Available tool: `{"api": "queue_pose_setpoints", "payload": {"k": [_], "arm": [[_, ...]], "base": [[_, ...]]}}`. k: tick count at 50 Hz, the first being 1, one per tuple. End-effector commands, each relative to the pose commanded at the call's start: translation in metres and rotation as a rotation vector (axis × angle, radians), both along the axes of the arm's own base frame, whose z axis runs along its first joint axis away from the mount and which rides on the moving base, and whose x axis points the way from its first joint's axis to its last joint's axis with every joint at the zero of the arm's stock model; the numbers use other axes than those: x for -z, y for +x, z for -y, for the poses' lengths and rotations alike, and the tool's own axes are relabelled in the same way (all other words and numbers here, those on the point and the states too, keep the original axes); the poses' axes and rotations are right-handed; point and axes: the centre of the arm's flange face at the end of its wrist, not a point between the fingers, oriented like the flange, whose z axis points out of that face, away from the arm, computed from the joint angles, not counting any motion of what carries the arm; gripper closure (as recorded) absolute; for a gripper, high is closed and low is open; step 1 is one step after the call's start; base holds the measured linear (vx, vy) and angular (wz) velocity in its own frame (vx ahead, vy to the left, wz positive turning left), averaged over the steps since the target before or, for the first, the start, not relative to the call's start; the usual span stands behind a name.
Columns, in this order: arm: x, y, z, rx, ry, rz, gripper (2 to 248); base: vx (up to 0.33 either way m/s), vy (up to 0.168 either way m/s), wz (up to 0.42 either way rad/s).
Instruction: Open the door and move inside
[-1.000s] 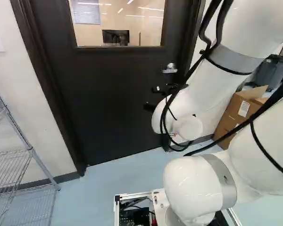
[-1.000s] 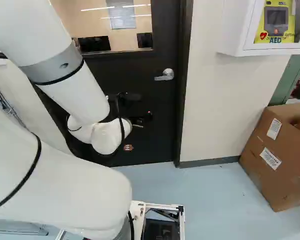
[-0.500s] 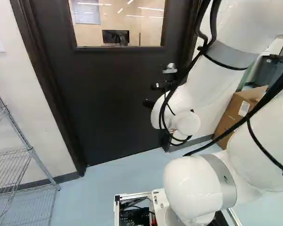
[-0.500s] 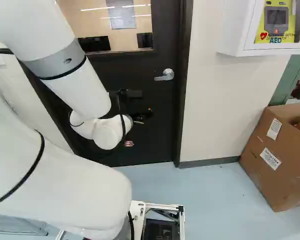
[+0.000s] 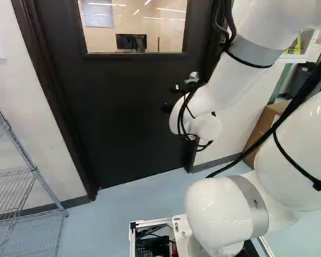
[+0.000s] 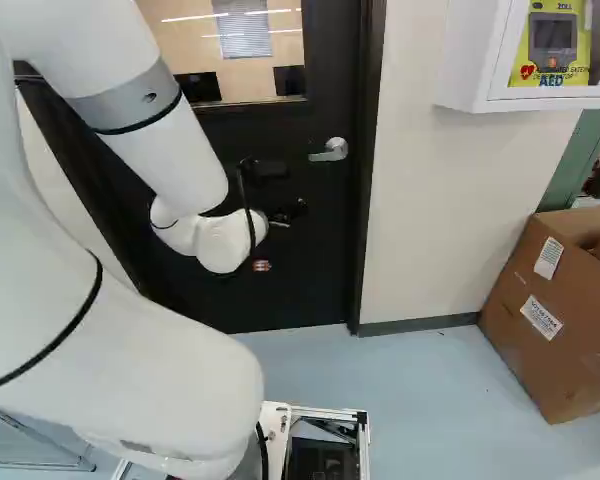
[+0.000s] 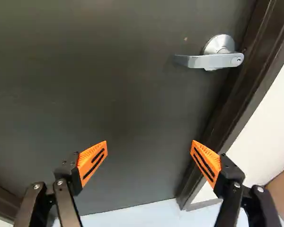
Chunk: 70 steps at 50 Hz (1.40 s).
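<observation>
Opening the door [image 7: 109, 94] is judged not yet done. It is seen shut within its dark frame [image 6: 373, 150], with the lever handle [image 7: 208, 60] set near its right edge, level and apparently unpressed. The gripper [image 7: 149, 143] is spread wide, with nothing held between its orange pads [image 7: 92, 160], and is placed near the door, lower than the handle and to its left. Left to be done, by judgement: the handle must be reached and turned, the door swung, and the doorway passed by the base [image 6: 330, 412].
</observation>
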Motion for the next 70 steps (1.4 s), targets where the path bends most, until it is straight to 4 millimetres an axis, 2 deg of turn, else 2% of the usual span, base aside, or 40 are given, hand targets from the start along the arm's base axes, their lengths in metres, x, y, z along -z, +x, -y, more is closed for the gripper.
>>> {"api": "queue_pose_setpoints", "payload": {"k": [16,70], "arm": [[-0.017,0.023,0.000,0.000,0.000,0.037,3],[-0.074,0.076,0.002,0.005,0.000,0.162,3]], "base": [[0.000,0.000,0.000],[0.000,0.000,0.000]]}}
